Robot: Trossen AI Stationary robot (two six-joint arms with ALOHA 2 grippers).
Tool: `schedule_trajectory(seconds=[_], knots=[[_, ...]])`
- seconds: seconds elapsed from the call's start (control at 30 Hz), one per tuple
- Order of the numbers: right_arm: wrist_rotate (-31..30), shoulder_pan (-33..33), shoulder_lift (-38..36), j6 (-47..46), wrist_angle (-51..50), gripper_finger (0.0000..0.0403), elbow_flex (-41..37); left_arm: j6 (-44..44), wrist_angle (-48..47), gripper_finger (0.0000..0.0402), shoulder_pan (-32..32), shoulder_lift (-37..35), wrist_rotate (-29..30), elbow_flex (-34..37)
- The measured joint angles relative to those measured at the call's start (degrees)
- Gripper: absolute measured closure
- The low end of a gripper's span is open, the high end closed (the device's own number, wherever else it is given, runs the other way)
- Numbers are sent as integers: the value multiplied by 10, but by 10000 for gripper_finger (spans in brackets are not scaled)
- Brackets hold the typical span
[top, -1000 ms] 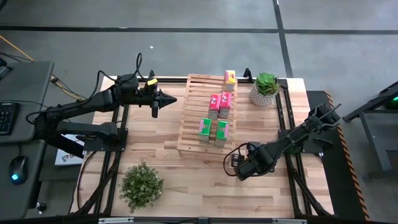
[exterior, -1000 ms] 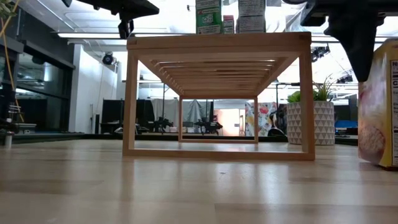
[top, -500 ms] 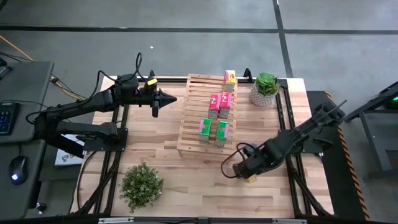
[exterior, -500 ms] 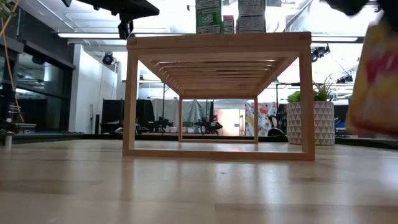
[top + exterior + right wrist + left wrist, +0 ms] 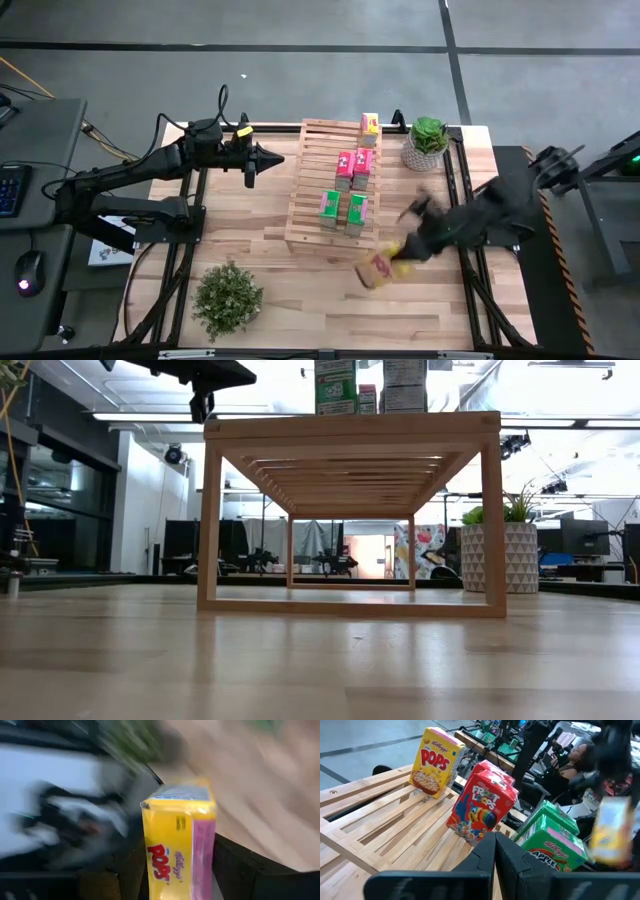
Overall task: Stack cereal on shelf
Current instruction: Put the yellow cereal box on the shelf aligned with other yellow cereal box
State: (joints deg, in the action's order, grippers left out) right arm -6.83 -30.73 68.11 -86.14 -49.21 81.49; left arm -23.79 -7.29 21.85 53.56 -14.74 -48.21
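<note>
Right gripper (image 5: 177,887) clamps yellow cereal box (image 5: 179,840); low view misses both

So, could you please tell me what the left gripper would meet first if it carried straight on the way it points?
Probably the red Froot Loops boxes on the shelf: the left gripper, fingers shut, points across the slats toward them. It may sit high enough to pass over.

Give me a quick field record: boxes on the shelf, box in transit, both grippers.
on shelf: five cereal boxes: one yellow, two pink-red, two green
in transit: second yellow box, above the table near the shelf's front right corner
right gripper: closed on that box, arm blurred
left gripper: shut, beside the shelf's left edge
</note>
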Motion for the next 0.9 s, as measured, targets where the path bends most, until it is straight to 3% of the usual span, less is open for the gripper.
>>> schedule_trajectory(seconds=[0.17,0.33,0.57,0.73,0.9], knots=[[-147,37,-23,155,30,204,79,-2,14,402,0,0,0,0],[-204,119,3,334,35,204,173,-2,16,402,0,0,0,0],[-197,283,102,529,6,204,302,-17,83,402,-10,0,-3,0],[-168,376,189,572,-64,204,366,-16,186,402,-26,0,-5,0],[-119,430,263,604,-67,204,394,-16,245,401,-29,0,-5,0]])
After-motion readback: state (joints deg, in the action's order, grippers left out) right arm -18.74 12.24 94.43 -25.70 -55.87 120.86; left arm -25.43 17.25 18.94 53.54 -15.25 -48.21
